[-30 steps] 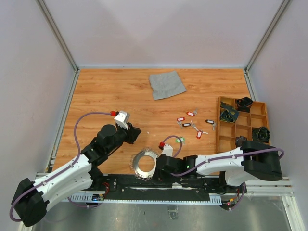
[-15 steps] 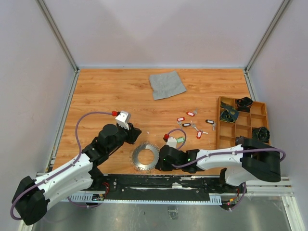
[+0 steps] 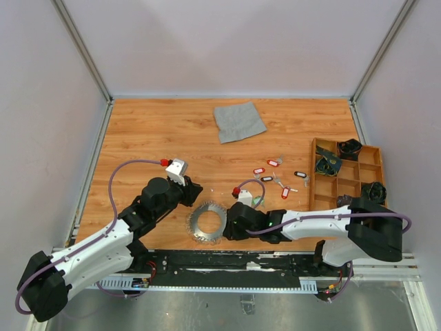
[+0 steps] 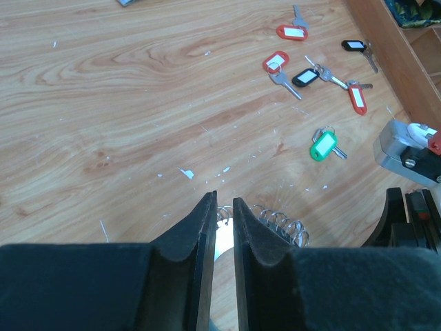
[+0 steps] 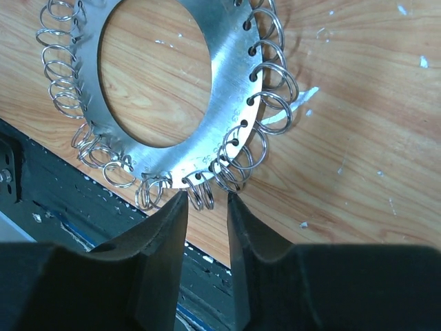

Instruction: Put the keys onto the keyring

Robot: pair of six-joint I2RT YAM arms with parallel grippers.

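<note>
At the wooden table's (image 3: 151,138) near edge lies the large silvery metal keyring (image 5: 227,89). The right gripper (image 5: 202,200) has its jaws slightly apart astride 1 rim coil, likely to steady it. The left gripper (image 4: 222,203) has its jaws barely apart and empty. The small tagged silver keys (image 4: 324,145) lie loose nearby.

Just ahead of the right jaws, the keyring (image 5: 227,89) is brushed, glossy metal fringed with shiny wire loops; the tabletop (image 5: 358,138) beneath is matt, scuffed woodgrain.

Keyring (image 3: 208,224) lies near-left of keys (image 3: 267,178) (tray (image 3: 312,181) rightward).
</note>
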